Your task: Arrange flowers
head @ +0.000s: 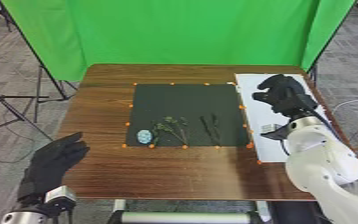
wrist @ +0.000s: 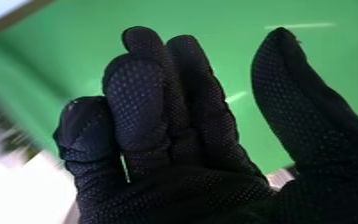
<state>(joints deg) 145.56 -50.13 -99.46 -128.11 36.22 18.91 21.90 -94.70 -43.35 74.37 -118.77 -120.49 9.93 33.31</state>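
Note:
In the head view my right hand (head: 285,93) is over the white sheet at the table's right side, beyond the flower stems. My right hand (wrist: 184,135) has relaxed fingers with the thumb apart, holding nothing, in the right wrist view. My left hand (head: 53,162) is at the table's left edge, its fingers relaxed. On the black mat (head: 184,100) lie green flower sprigs (head: 169,127) and dark thin stems (head: 211,131). A light blue patterned object (head: 144,136), perhaps a vase, is at the mat's near left corner.
Small orange markers (head: 185,146) line the mat's edges. The white sheet (head: 269,145) lies along the right side of the brown table (head: 149,175). A green backdrop (head: 175,35) stands behind, with tripod legs at the left.

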